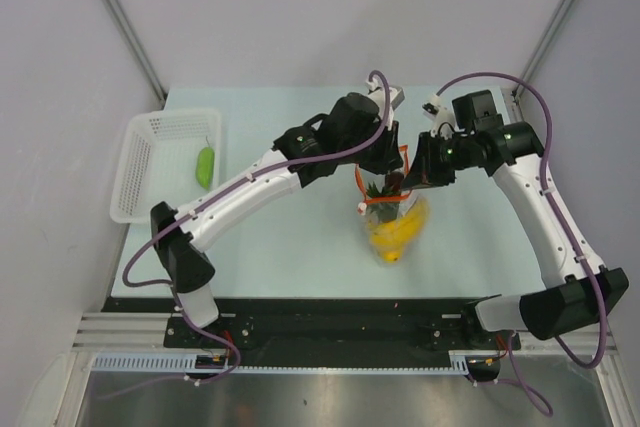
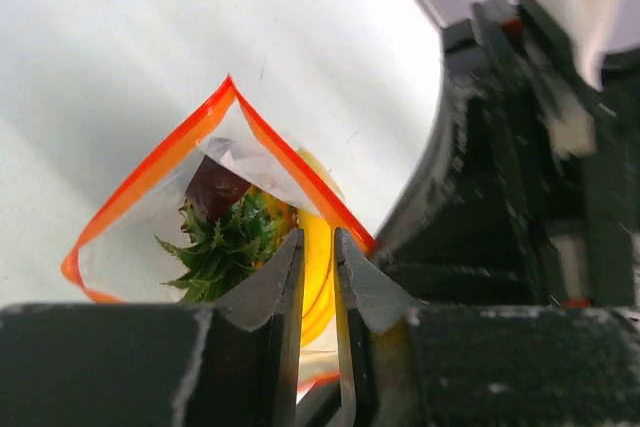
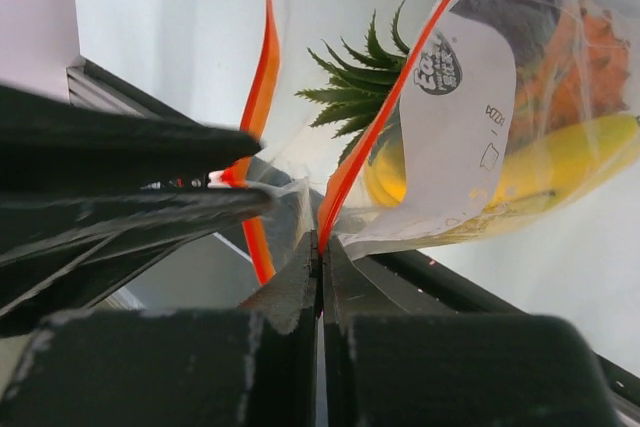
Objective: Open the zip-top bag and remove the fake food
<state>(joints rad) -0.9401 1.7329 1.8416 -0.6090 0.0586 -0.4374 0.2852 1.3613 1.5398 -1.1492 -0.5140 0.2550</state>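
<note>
above the middle of the pale table [image 1: 280, 127], between the two arms, the small clear crinkly plastic zip-top bag [image 1: 388, 215] hangs from the right gripper with its mouth towards the far side. its orange-red zip strip [image 2: 170, 162] is parted into a diamond. the fake food [image 1: 395, 232] is inside: yellow plastic bananas [image 3: 560, 162], the spiky green crown of a toy pineapple [image 2: 225, 242], and a dark piece too blurred to name. one glossy green toy piece [image 1: 204, 165] lies well apart in the white perforated plastic basket [image 1: 140, 172] at the left.

the right gripper [image 3: 320, 247] is clenched on one lip, with the strip running straight into its closed jaws. the left gripper [image 2: 318, 239] is nipped down to a narrow slit at the opposite lip. its own camera shows little of the film there, and the right wrist view shows its fingertips at the bag's open mouth, so it seems to hold nothing.

the step in hand looks like spreading the mouth wide. to do it well, once both lips are held, draw the lips apart evenly and level, pulling on the stiff strip rather than the thin film, which could slip. stop once the opening is taut, because more pull risks tearing a seam or dragging the bag. one grip must then let go to reach in, or the bag must be tipped.
</note>
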